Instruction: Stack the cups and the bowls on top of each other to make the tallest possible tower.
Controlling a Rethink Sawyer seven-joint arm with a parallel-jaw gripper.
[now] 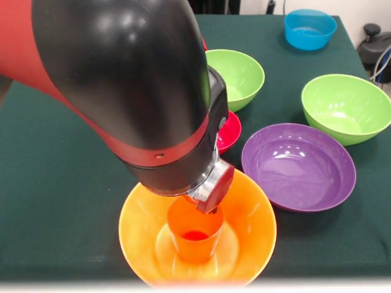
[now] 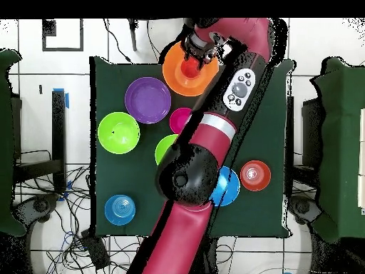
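Note:
A big orange bowl [image 1: 137,226] sits at the table's near edge, and an orange cup [image 1: 194,235] stands upright inside it. My gripper [image 1: 209,198] hangs right over the cup's rim, mostly hidden behind the black and red wrist. Looking straight down, the gripper [image 2: 199,51] is over the same orange bowl [image 2: 175,77]. A small crimson bowl [image 1: 231,131] lies behind that bowl, half covered by the arm. A wide purple bowl [image 1: 299,166] rests to the right of it.
Two lime green bowls [image 1: 239,76] [image 1: 346,107] and a blue bowl [image 1: 310,28] stand farther back. From above, the same blue bowl [image 2: 120,209], another blue bowl [image 2: 229,187] partly under the arm and a small orange-red bowl [image 2: 255,175] lie near the robot's base.

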